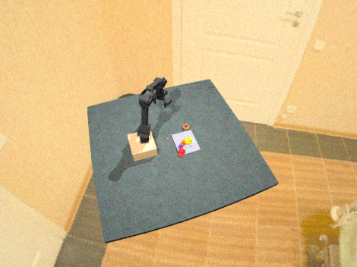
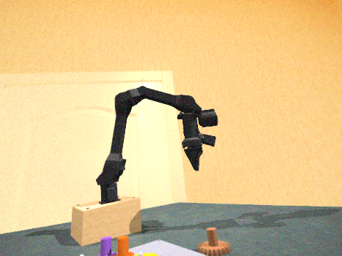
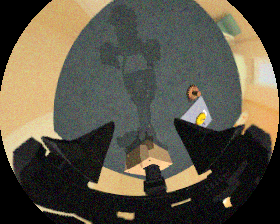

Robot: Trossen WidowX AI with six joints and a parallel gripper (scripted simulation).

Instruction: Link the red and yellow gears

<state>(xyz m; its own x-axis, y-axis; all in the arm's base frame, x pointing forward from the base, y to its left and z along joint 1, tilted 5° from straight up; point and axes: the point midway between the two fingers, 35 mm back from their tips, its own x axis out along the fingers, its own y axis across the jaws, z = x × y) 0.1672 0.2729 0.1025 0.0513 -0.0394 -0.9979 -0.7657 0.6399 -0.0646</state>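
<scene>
The grey board (image 1: 177, 136) (image 2: 160, 247) (image 3: 196, 108) carries a red gear (image 1: 181, 152) near one edge and a yellow gear (image 1: 188, 141) (image 3: 199, 120) nearer its middle. A purple gear (image 1: 181, 146), its handle upright in the exterior view (image 2: 105, 246), and an orange gear (image 1: 183, 142) (image 2: 123, 246) with an upright handle stand between them. Their meshing and seating are too small to tell. A brown gear (image 1: 185, 127) (image 2: 214, 249) (image 3: 193, 93) stands on the table just off the board. My gripper (image 2: 196, 169) (image 3: 144, 122) is open and empty, high above the table, away from the board.
The arm's wooden base block (image 1: 143, 150) (image 2: 109, 222) (image 3: 149, 158) stands beside the board. The dark table (image 1: 205, 194) ends in a wall side behind the arm. Arm shadows lie across the table under the gripper.
</scene>
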